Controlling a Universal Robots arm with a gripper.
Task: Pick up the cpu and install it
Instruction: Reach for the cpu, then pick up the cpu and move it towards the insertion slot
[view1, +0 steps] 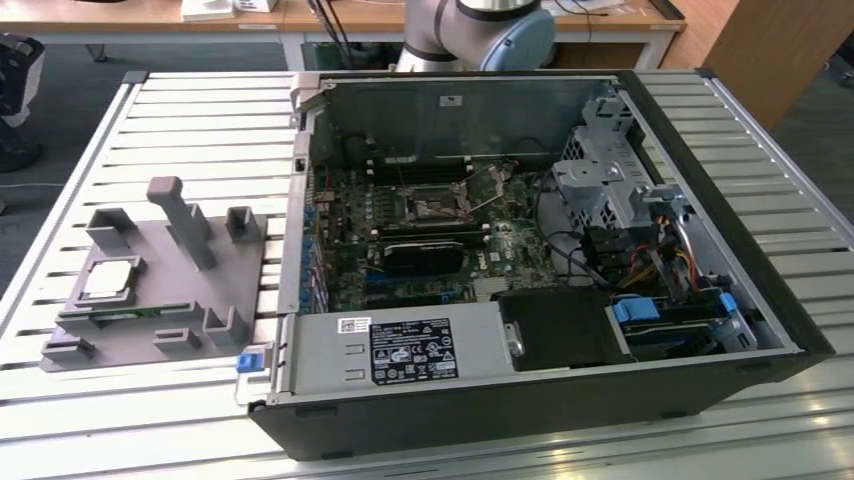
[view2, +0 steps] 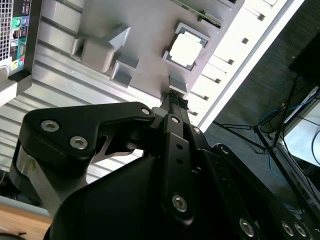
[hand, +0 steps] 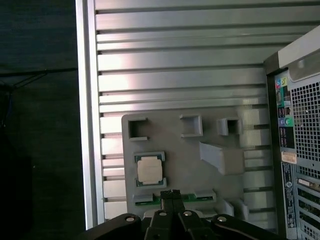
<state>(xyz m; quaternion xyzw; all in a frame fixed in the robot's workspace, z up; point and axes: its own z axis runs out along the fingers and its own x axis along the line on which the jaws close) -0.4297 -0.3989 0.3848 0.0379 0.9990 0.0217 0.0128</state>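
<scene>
Pincer (view2: 173, 98) pressed together over the tray, cpu untouched in its pocket.

Here we go: the cpu (hand: 149, 169) lies flat, silver top up, in a square pocket of the grey tray (hand: 190, 170). The tray rests on the slatted surface (view1: 200, 130), just beside the open case (view1: 534, 400) on the exterior view's left. In both wrist views the pincer's two tips sit tight against each other, gripping nothing. They hang high above the tray, well clear of the cpu. No contact! In the exterior view the dark socket (view1: 438, 208) shows on the board inside the case, well apart from the cpu out on the tray.
</scene>
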